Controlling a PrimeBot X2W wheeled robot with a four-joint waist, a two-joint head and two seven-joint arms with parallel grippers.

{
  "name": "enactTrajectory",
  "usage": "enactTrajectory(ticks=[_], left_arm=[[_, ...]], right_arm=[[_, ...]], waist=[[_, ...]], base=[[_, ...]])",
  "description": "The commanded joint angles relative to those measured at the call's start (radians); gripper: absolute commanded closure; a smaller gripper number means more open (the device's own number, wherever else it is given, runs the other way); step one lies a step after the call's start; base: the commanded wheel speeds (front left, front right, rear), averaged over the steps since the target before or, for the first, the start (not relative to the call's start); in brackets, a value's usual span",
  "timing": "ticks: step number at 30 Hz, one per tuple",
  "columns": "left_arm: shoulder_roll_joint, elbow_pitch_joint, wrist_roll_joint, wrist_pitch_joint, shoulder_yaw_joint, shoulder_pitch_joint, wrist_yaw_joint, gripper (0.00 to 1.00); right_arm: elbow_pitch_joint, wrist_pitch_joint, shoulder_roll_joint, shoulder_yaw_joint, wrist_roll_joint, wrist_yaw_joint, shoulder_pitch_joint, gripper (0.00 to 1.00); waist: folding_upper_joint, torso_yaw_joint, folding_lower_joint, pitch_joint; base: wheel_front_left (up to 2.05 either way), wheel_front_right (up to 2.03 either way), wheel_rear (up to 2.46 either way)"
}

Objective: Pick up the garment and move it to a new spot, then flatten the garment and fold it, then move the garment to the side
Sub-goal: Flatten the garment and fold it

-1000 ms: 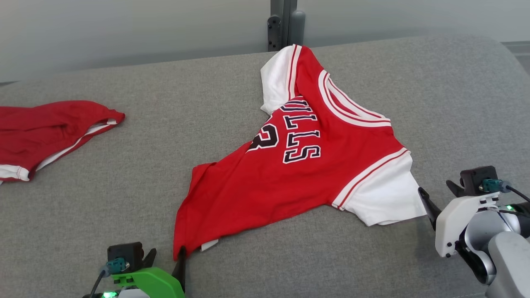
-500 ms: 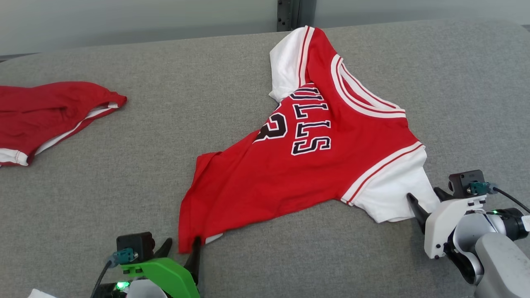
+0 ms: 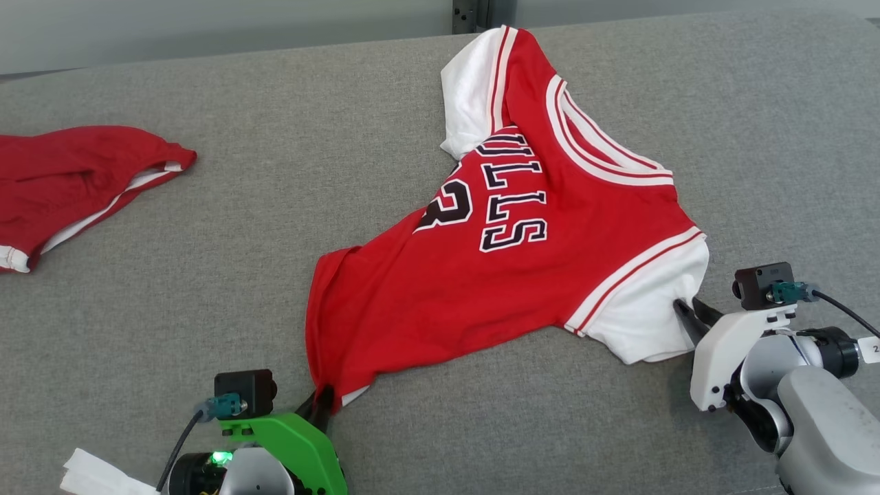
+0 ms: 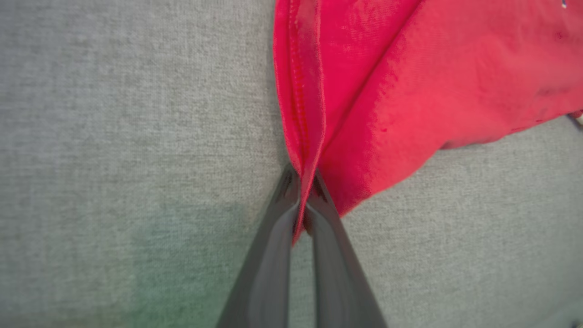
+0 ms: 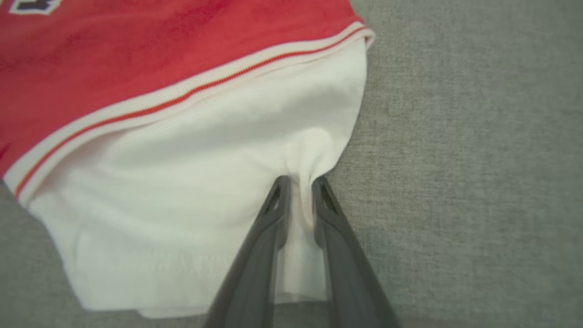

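Jersey (image 3: pixel 509 275): red with white sleeves, a white-striped collar (image 3: pixel 598 148) and dark lettering (image 3: pixel 512 199). It lies face up and rumpled on a grey fabric surface (image 3: pixel 206 289), right of centre, with the collar toward the far right and the hem toward the near left. The far sleeve (image 3: pixel 467 89) reaches almost to the far edge of the surface. The near sleeve (image 3: pixel 646 309) lies at the right, trimmed with a red-and-white band. Left gripper (image 3: pixel 322 402), on a green mount (image 3: pixel 289 440), sits at the near left. Its dark fingers (image 4: pixel 273 255) are pressed together on the near corner of the red hem (image 4: pixel 303 114), and the cloth passes between the tips and puckers into a ridge just beyond them. Right gripper (image 3: pixel 687 306), on a white mount (image 3: pixel 722 350), sits at the near right. Its fingers (image 5: pixel 337 255) pinch the edge of the near sleeve, with a bunched fold of white cloth (image 5: pixel 305 155) gathered at the tips and more cloth showing between them. Second garment (image 3: pixel 69 185): red with white trim, crumpled at the far left, well apart from the jersey. Dark post (image 3: pixel 471 12): upright behind the far edge of the surface, near the far sleeve. White scrap (image 3: pixel 89 474): at the near left edge, beside the left arm; what it is cannot be told.
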Motion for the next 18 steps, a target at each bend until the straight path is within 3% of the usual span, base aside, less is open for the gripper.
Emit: enactTrajectory(ticks=[1,5,12,18], left_arm=[[-0.001,0.012,-0.027,0.017,-0.007,0.021,-0.010,1.00],[-0.001,-0.069,-0.121,0.025,0.015,0.042,-0.030,1.00],[0.000,-0.368,-0.344,0.055,0.098,0.081,-0.040,1.00],[0.000,-0.618,-0.503,0.107,0.173,0.037,-0.009,1.00]], right_arm=[[0.018,0.008,0.016,0.021,0.032,0.001,0.034,1.00],[-0.075,-0.029,0.006,-0.016,0.161,0.001,0.043,1.00],[-0.395,-0.064,-0.045,-0.184,0.421,0.001,0.078,1.00],[-0.650,-0.026,-0.053,-0.341,0.518,0.001,0.061,1.00]], waist=[[0.0000,0.004,0.0000,-0.009],[0.0000,0.005,0.0000,-0.033],[0.0000,-0.015,0.0000,-0.076],[0.0000,-0.039,0.0000,-0.090]], base=[[0.00,0.00,0.00],[0.00,0.00,0.00],[0.00,0.00,0.00],[0.00,0.00,0.00]])
